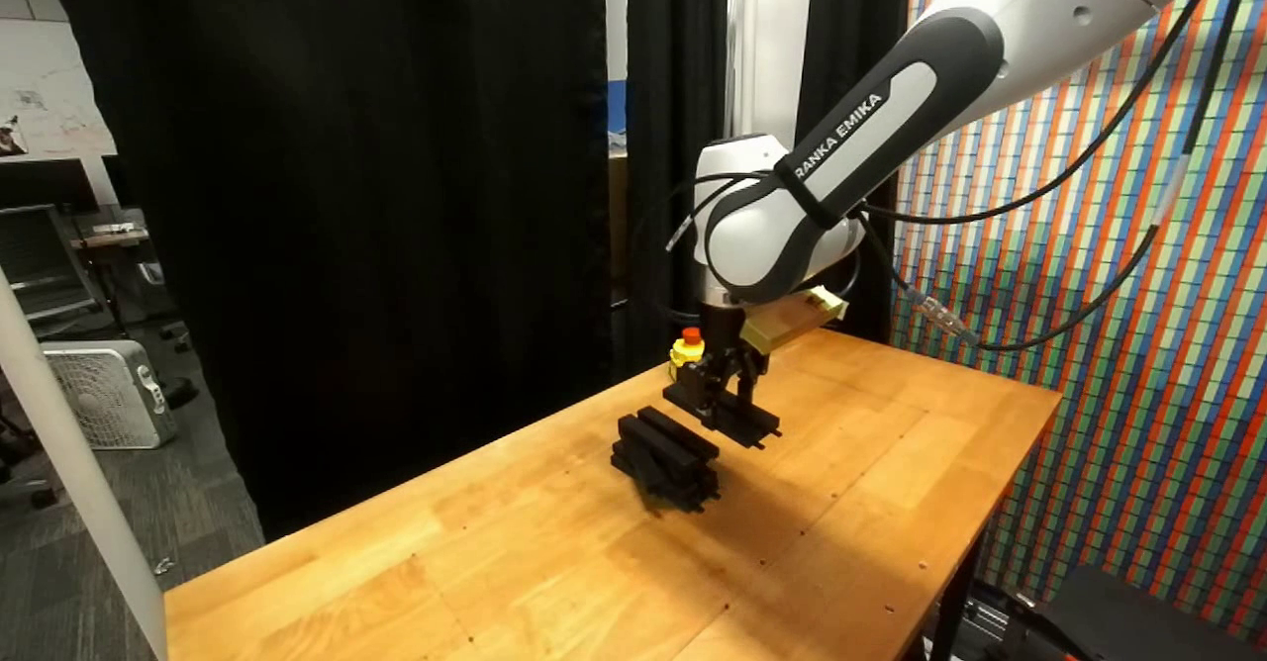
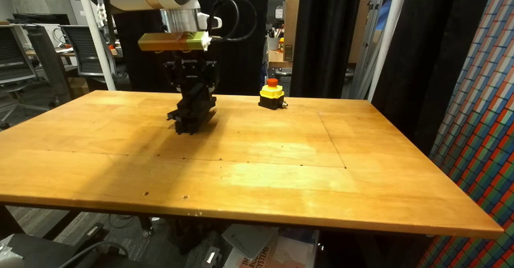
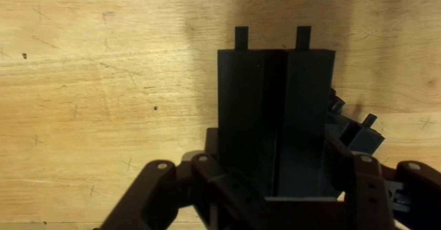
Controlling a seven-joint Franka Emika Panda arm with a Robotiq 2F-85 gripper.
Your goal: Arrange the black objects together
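Tabletop (image 1: 535, 542), tool (image 1: 726, 402) gripping black bar (image 3: 275, 113), stacked bars (image 1: 668, 458) distinct in an exterior view, overlapped in wrist view

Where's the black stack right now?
On the table: in an exterior view the stack sits just left of the held piece and lower in the picture; in the wrist view part of it shows right of that piece.
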